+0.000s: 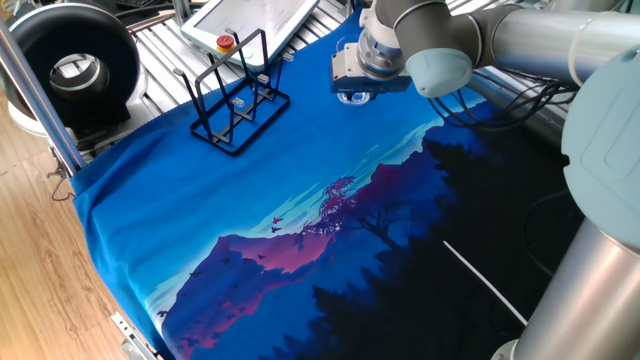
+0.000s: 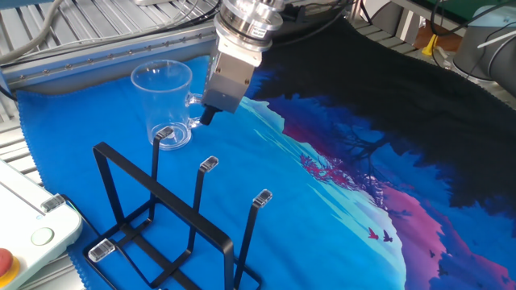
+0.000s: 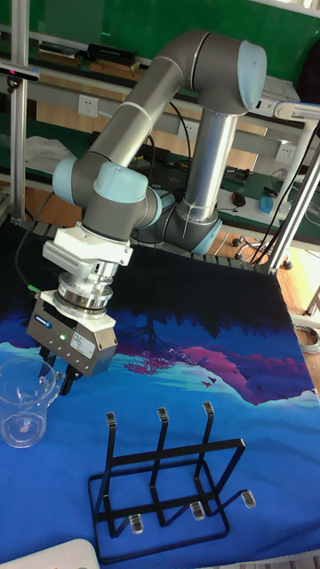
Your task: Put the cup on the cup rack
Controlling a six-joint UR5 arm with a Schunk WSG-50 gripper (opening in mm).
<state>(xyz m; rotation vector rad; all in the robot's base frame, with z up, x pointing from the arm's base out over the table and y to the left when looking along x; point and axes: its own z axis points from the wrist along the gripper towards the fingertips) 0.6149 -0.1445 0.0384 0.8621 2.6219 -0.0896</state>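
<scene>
Cup (image 2: 167, 101) standing upright on blue cloth (image 2: 322, 209), just behind cup rack (image 2: 173, 221), not yet lifted; gripper (image 2: 207, 115) hanging beside cup at handle side, fingers seemingly open around handle, though contact unclear; rack prongs standing bare, awaiting cup.

Place: robotics lab or workshop.
Arm: grey industrial robot arm (image 3: 178, 98) bolted beside a cloth-draped table (image 1: 300, 220).
Controls: tablet with red stop button (image 1: 226, 42).
Background: metal framing (image 3: 20, 98), cluttered benches, cables, wall sockets (image 3: 87, 105).
</scene>
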